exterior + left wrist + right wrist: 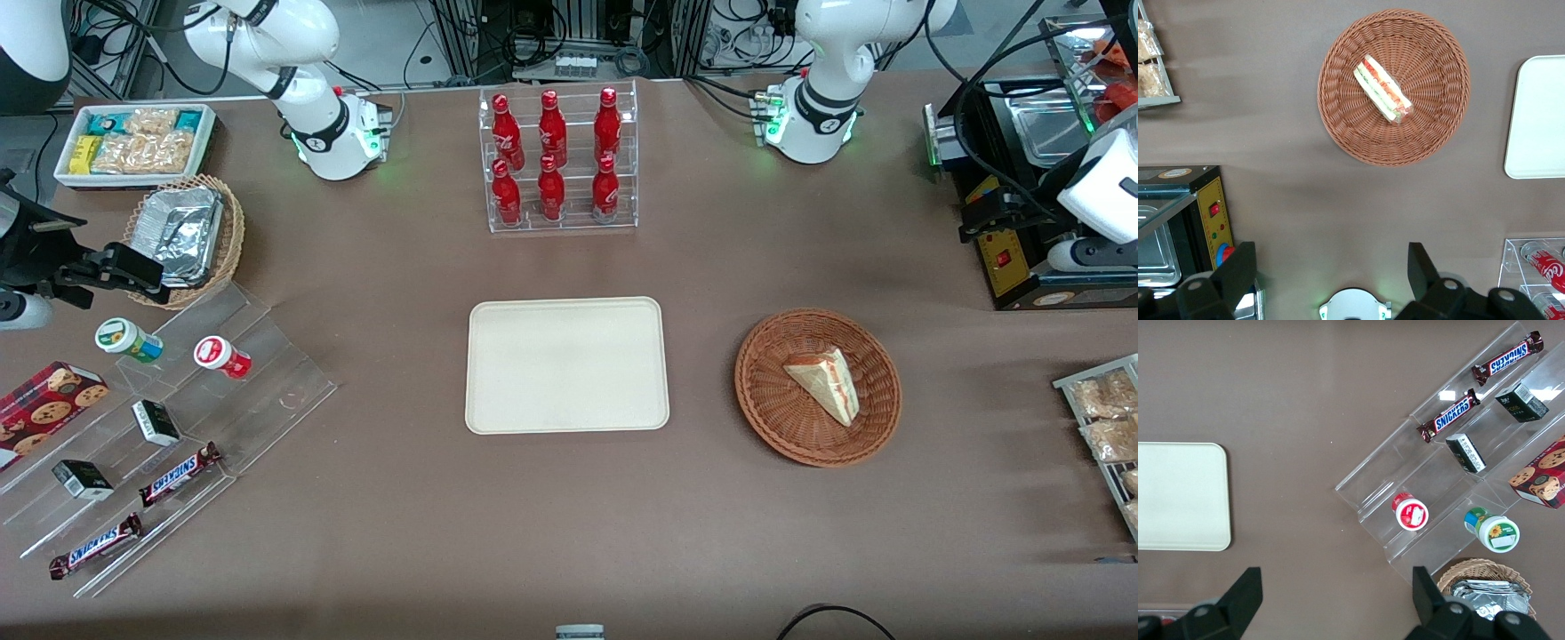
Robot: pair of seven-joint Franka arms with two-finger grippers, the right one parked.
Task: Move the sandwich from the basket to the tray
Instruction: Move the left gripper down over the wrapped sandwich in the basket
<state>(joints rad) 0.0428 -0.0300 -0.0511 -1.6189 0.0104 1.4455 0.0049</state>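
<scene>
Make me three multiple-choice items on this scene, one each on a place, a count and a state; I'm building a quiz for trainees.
1. Where is the sandwich?
A. in the basket
B. on the tray
C. on the bare table

2. How many red bottles stand in the clear rack?
A. four
B. six
C. eight

3. How is the gripper?
A. shut on the sandwich
B. open, high above the table, holding nothing
C. shut on a bottle

Answers:
1 A: the wedge lies on the wicker.
2 B: two rows of three.
3 B: its fingers stand wide apart, clear of the basket.
</scene>
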